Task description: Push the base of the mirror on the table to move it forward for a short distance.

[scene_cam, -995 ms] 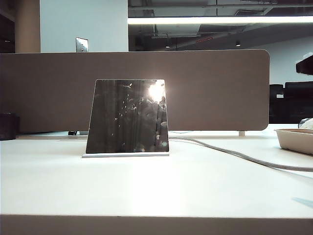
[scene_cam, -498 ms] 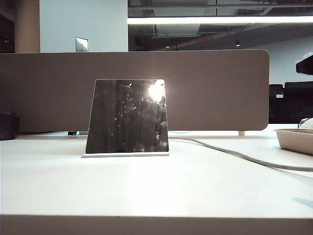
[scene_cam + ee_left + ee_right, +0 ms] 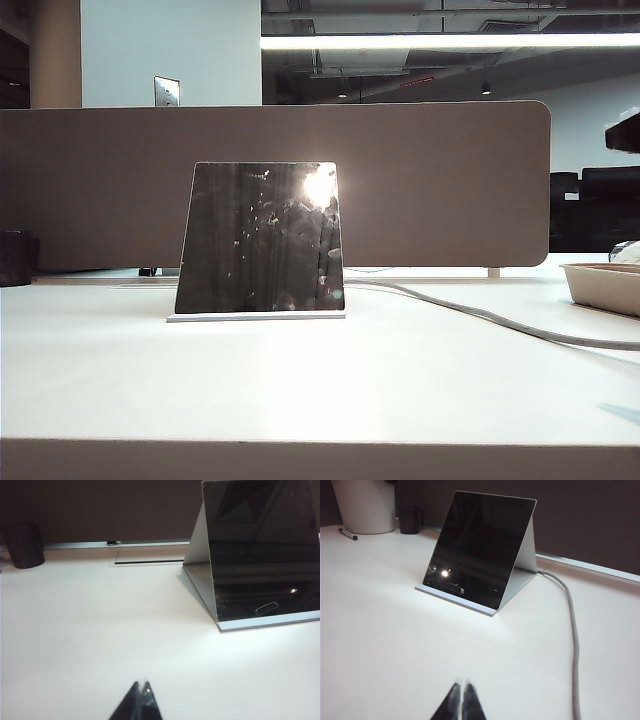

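The mirror [image 3: 261,238] was seen standing upright near the middle of the tabletop [image 3: 320,385], leaning back on its rear support, with its thin white base [image 3: 256,316] lying flat along the front edge of the glass. Only the tip of the right gripper was caught in the exterior view. In each wrist view the fingers were pressed together into a narrow tip, nothing held: the left gripper [image 3: 143,692] and the right gripper [image 3: 461,690] were both kept low over bare tabletop, well apart from the mirror. From the left fingers the base [image 3: 270,624] lay ahead and off toward the right arm's side; from the right fingers the base [image 3: 456,601] lay almost straight ahead, its long axis running across the line of approach. Which arm was nearer could not be told for certain, though the right was judged better lined up for a push.
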You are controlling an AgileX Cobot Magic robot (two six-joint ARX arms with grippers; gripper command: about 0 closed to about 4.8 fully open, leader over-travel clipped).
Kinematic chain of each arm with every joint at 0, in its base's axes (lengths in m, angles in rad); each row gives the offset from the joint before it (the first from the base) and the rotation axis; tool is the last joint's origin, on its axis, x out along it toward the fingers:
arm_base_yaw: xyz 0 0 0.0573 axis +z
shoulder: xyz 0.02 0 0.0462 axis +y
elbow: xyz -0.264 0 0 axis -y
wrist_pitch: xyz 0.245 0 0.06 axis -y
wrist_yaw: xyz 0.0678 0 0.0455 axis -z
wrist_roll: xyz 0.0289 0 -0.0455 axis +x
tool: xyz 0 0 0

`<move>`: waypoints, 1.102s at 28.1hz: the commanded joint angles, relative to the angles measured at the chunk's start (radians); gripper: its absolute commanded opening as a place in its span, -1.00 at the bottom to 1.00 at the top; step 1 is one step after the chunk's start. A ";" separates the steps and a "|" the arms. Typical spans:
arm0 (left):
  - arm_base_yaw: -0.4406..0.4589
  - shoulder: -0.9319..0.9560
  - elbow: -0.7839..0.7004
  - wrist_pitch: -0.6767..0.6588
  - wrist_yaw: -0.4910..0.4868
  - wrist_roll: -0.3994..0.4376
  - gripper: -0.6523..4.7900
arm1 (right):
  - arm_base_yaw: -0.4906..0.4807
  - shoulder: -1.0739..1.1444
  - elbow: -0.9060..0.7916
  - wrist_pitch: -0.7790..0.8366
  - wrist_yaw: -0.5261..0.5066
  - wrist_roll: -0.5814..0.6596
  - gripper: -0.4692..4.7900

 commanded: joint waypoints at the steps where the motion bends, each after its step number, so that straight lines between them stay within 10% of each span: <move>1: 0.001 0.000 0.001 0.004 0.004 0.004 -0.77 | -0.045 0.000 0.001 0.014 -0.005 -0.001 -0.74; 16: 0.001 0.000 0.001 0.004 0.004 0.004 -0.77 | -0.476 0.000 0.001 0.014 -0.002 0.000 -0.74; 31: 0.001 0.000 0.001 0.004 0.004 0.004 -0.76 | -0.577 0.000 0.001 0.014 -0.002 -0.001 -0.74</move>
